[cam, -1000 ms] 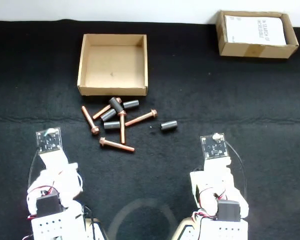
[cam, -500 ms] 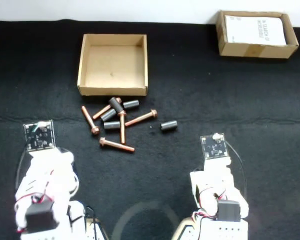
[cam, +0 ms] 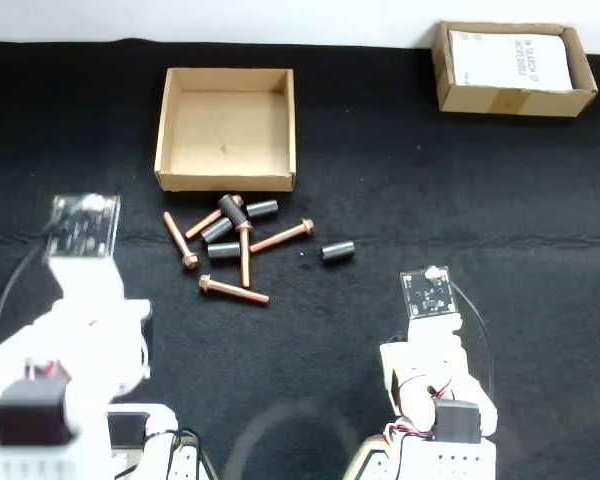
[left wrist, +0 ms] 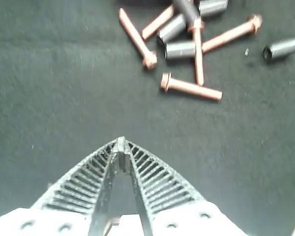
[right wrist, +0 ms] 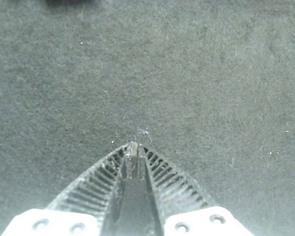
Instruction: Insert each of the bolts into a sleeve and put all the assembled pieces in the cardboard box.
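your left tool is pinched shut with nothing in it. it hangs over the bare surface, a little short of the heap. your right tool is pinched shut and empty too, well away from the parts. the bolts and sleeves lie in a heap right in front of the cardboard box, which has nothing in it. a lone sleeve lies off to one side.

here is what could go wrong. the parts cross and touch each other. if you come down shut, or open too late, you will push the heap and the round sleeves may roll away. if you grab in the middle, you may catch two things at once. the loose bolt nearest the left arm looks like the safest first pick. watch that the two arms do not bump over the heap. do not drop anything in the other box far off.
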{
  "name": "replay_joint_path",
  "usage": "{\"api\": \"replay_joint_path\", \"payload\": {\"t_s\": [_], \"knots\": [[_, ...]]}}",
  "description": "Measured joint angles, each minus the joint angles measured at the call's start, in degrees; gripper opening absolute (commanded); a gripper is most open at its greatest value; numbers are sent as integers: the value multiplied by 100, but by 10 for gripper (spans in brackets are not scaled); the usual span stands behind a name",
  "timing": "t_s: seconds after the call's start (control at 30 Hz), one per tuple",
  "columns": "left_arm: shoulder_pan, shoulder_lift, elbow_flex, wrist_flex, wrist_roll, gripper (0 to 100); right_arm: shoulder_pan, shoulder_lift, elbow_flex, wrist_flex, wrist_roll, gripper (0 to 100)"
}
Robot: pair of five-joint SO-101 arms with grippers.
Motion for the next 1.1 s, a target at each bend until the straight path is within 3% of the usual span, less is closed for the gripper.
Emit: {"api": "replay_joint_path", "payload": {"t_s": [0.47,1.1], "knots": [[53,3051,-123,97,0,14,0,0,0,0,0,7],[53,3235,-273,114,9,13,-299,0,0,-352,0,8]]}}
